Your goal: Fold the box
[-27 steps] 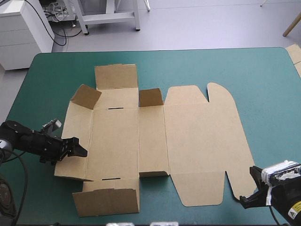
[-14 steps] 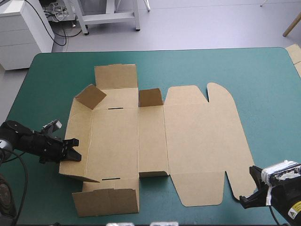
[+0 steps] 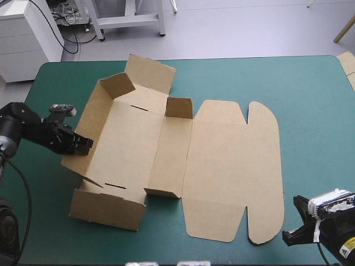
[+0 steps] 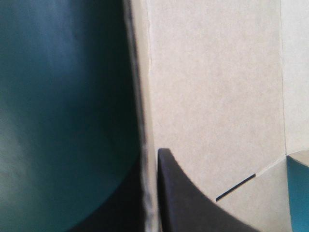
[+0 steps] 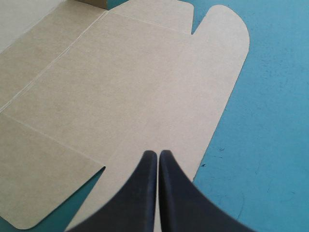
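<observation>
Left pincer [image 3: 84, 145] clamped on box [image 3: 222, 155], tilted-up side wall's edge between its fingers. Right pincer [image 5: 158, 158] clenched, empty; flat lid just ahead.

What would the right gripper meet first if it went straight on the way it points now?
Probably the box: its flat lid panel lies directly ahead of the right gripper, whose fingers are shut. The tips' height above it is unclear.
</observation>
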